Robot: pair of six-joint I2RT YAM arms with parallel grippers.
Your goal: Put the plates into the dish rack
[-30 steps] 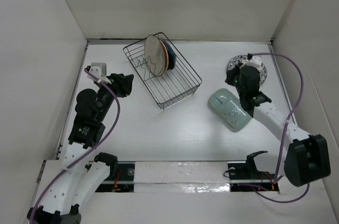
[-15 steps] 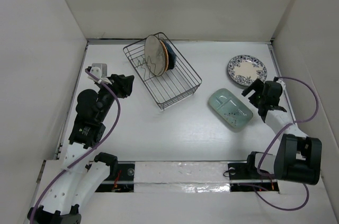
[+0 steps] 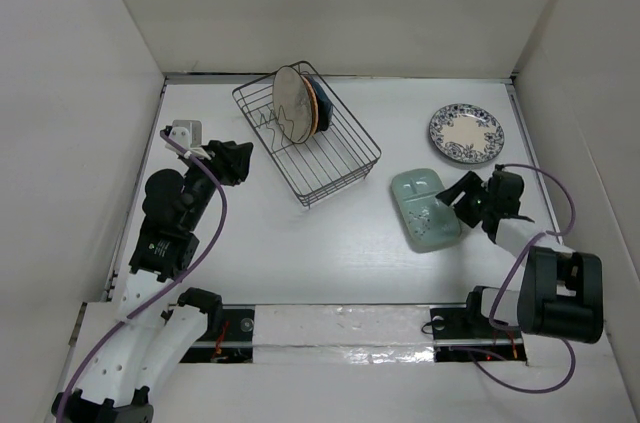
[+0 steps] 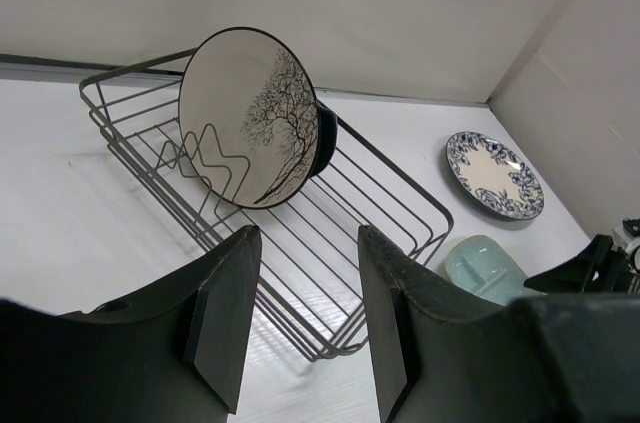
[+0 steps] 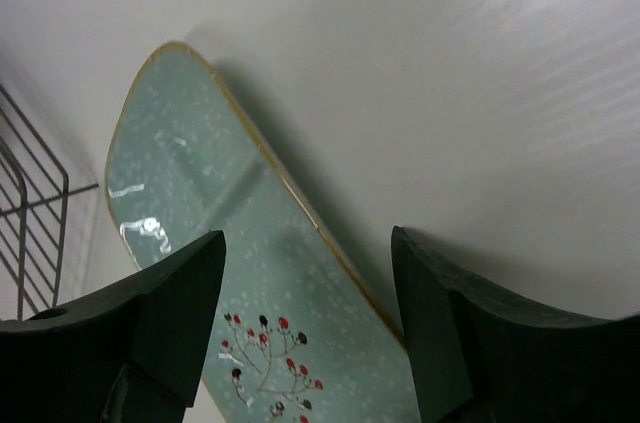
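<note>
The dish rack [image 3: 320, 148] stands at the back centre, with a beige dark-rimmed plate [image 3: 291, 106], an orange plate [image 3: 313, 109] and a dark blue plate [image 3: 323, 103] upright in it. A white plate with a blue floral rim [image 3: 466, 133] lies flat at the back right. The pale green plate [image 3: 424, 209] lies right of the rack. My right gripper [image 3: 458, 198] is open at its right rim. In the right wrist view the green plate [image 5: 230, 243] has its edge running between the open right gripper [image 5: 308, 243]. My left gripper [image 3: 236, 160] is open left of the rack, holding nothing.
White walls close in the table on the left, back and right. In the left wrist view the rack [image 4: 330, 243] and the beige plate [image 4: 250, 118] lie beyond the open left gripper [image 4: 306, 233]. The floral plate [image 4: 495, 173] and green plate [image 4: 485, 268] lie further right.
My right gripper left the floral plate, opened, swung back and came forward to the green plate's right rim. The green plate has shifted slightly left. The left arm has stayed still.
</note>
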